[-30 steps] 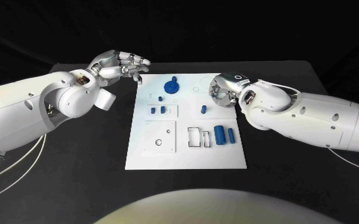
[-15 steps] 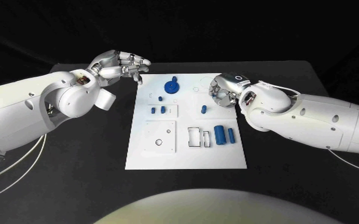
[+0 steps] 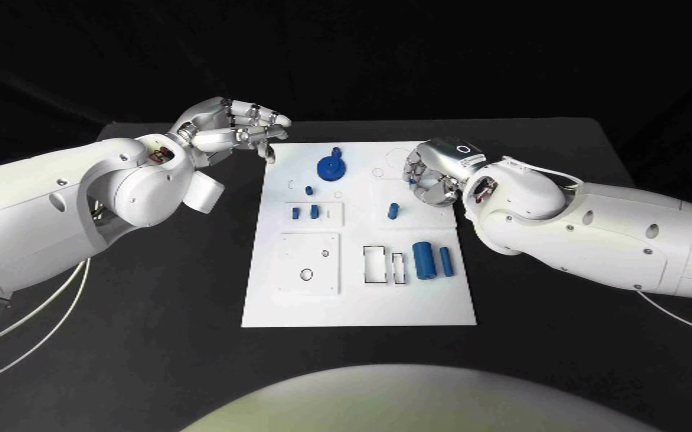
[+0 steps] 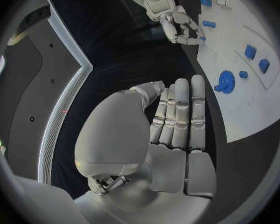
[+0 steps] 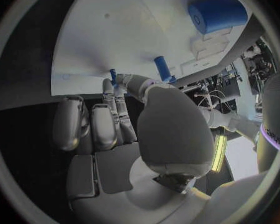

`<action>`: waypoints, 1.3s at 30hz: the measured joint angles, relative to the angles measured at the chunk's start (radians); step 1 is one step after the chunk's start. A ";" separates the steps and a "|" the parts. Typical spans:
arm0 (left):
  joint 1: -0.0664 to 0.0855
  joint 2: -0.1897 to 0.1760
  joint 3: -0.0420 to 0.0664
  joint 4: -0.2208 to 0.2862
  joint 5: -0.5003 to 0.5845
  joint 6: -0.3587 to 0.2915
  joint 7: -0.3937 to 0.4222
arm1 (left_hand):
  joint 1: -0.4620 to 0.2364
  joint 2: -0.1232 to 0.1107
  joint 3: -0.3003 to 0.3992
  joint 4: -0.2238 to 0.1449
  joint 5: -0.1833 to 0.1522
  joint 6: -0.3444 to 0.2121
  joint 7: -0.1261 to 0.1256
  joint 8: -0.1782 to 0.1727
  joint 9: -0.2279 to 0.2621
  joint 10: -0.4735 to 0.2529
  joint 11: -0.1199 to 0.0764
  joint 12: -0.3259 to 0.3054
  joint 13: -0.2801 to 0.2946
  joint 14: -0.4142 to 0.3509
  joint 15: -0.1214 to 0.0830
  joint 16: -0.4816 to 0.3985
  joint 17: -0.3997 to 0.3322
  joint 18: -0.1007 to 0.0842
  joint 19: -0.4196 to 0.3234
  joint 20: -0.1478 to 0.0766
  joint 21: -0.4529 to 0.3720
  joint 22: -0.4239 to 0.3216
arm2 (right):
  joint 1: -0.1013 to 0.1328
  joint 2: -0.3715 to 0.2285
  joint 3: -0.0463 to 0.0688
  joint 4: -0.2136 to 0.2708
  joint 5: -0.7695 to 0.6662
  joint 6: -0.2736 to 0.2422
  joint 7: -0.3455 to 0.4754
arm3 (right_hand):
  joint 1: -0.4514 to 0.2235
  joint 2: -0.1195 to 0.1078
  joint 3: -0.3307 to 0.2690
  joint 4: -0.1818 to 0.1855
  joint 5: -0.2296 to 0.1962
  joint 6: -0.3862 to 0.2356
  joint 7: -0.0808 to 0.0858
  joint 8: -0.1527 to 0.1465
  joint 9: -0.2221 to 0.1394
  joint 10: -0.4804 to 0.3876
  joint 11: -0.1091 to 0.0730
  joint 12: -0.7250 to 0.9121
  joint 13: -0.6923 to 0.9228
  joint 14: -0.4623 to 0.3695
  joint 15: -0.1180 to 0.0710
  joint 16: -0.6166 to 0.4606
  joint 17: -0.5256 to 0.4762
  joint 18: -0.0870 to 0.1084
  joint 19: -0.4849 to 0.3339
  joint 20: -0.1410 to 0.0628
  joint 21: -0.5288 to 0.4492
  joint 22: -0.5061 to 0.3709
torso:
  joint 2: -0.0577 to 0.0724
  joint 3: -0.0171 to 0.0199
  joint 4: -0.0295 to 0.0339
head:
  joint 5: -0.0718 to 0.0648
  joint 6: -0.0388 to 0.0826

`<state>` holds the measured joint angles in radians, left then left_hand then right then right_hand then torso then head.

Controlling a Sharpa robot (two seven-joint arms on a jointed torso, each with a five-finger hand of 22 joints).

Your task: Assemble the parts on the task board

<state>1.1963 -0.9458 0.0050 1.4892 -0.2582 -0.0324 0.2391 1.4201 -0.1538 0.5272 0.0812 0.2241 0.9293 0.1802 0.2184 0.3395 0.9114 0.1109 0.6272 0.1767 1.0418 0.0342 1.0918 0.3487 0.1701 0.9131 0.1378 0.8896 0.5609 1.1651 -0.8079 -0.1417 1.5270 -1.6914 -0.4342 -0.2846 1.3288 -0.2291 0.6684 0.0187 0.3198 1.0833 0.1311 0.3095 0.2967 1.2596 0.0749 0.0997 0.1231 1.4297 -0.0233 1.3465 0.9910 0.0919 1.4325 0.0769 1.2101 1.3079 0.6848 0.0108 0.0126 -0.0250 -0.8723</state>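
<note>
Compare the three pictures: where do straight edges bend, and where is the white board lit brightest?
Head view: the task board keeps straight edges and is evenly bright against the black table. Left wrist view: the board's edge curves, with the left hand evenly lit. Right wrist view: the board bows strongly, with the right hand in shade.

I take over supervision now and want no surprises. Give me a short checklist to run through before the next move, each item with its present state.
1. Task board flat on the table: ok.
2. Left hand off the board, holding nothing: ok.
3. Right hand over the board's right edge: ok.
4. Right hand holding a part: cannot tell.
5. Blue gear free of both hands: ok.
6. Large blue cylinder lying loose, not assembled: not ok.
</note>
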 measured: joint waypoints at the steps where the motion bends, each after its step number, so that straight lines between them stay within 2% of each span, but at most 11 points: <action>1: 0.000 0.000 0.000 0.000 0.000 0.000 0.000 | 0.000 0.000 0.000 0.000 0.000 0.000 0.000 0.000 0.000 0.000 0.000 0.000 0.000 0.000 0.000 0.000 0.000 0.000 0.000 0.000 0.000 0.000 | 0.000 -0.002 0.000 0.002 0.000 -0.002 0.000 | 0.000 0.000 0.000 0.000 0.000 0.000 0.000 0.000 0.001 0.000 0.000 0.000 0.000 0.000 0.000 0.000 0.000 0.000 0.000 0.000 0.000 0.000 | 0.000 -0.0001 0.0000 | 0.000 0.000; 12: 0.000 -0.001 0.000 -0.005 0.000 0.000 -0.002 | 0.004 0.004 0.000 0.000 0.000 0.000 0.000 0.000 0.002 0.000 0.000 0.000 0.001 0.000 0.000 -0.004 0.001 0.000 0.000 0.000 0.000 0.001 | 0.005 -0.037 0.005 0.053 0.000 -0.035 0.000 | -0.004 -0.004 -0.002 0.002 0.000 0.000 0.000 0.000 0.002 0.000 0.000 0.000 0.000 0.000 0.000 0.000 0.000 0.000 0.002 0.002 0.000 0.000 | -0.001 -0.0007 -0.0002 | -0.001 0.004; 23: -0.001 0.003 0.000 -0.006 -0.001 0.000 -0.002 | 0.004 0.004 0.003 -0.003 0.000 0.000 0.000 0.000 0.003 0.000 0.000 0.000 0.001 0.000 0.000 -0.004 0.001 0.000 0.000 0.000 0.000 0.001 | 0.017 -0.069 0.012 0.161 0.011 -0.085 0.003 | -0.009 -0.001 0.000 0.005 -0.001 0.000 0.000 0.004 0.004 0.000 0.000 0.000 0.001 0.000 0.000 0.000 0.002 0.000 0.004 0.004 0.000 0.000 | -0.003 -0.0012 -0.0012 | 0.006 0.009; 26: -0.003 0.006 0.000 -0.008 -0.001 0.000 -0.001 | 0.004 0.004 0.003 -0.003 0.000 0.000 0.000 0.000 0.003 0.000 0.000 0.000 0.001 0.000 0.000 -0.004 0.001 0.000 0.000 0.000 0.000 0.001 | 0.017 -0.064 0.012 0.191 0.017 -0.103 0.008 | -0.009 -0.001 0.000 0.005 -0.001 -0.002 -0.002 0.004 0.006 0.000 0.000 0.000 0.001 0.000 0.000 0.000 0.001 0.000 0.004 0.004 0.000 0.000 | -0.003 -0.0017 0.0002 | 0.013 0.012; 32: -0.015 0.011 0.000 -0.012 -0.001 0.000 -0.001 | 0.004 0.004 0.000 -0.006 0.000 0.000 0.000 0.000 0.003 0.000 0.000 0.000 0.001 0.000 0.000 -0.004 0.001 0.000 0.000 0.000 0.000 0.002 | 0.007 -0.028 0.013 0.230 0.026 -0.129 0.022 | -0.009 -0.001 0.000 0.005 -0.001 -0.002 -0.002 0.004 0.006 0.002 -0.002 0.000 0.000 0.000 0.000 0.000 0.000 0.000 0.004 0.004 0.000 -0.001 | -0.007 -0.0016 0.0031 | 0.036 0.012; 39: -0.020 0.024 0.000 -0.015 -0.001 0.000 0.000 | 0.004 0.004 0.000 -0.005 0.000 0.000 0.000 0.000 0.005 0.000 0.000 0.000 0.002 0.000 0.000 -0.004 0.002 0.000 0.000 0.000 0.000 0.002 | -0.033 0.022 0.012 0.242 0.048 -0.151 0.052 | -0.012 -0.004 0.000 0.005 -0.001 -0.002 -0.002 0.004 0.006 0.004 -0.004 -0.002 0.002 0.000 0.000 -0.001 -0.012 0.000 0.004 0.004 0.000 0.000 | -0.015 -0.0031 0.0043 | 0.068 0.006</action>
<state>1.1768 -0.9214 0.0047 1.4743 -0.2595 -0.0327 0.2391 1.4239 -0.1500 0.5271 0.0757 0.2242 0.9293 0.1802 0.2184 0.3442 0.9114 0.1109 0.6272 0.1783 1.0418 0.0342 1.0880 0.3510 0.1700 0.9131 0.1378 0.8896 0.5627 1.1324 -0.7854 -0.1300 1.7685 -1.6435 -0.5855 -0.2331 1.3170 -0.2332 0.6679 0.0239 0.3187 1.0812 0.1295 0.3132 0.3027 1.2633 0.0711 0.0977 0.1248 1.4297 -0.0230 1.3457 0.9790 0.0920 1.4360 0.0805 1.2101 1.3081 0.6700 0.0078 0.0169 0.0427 -0.8667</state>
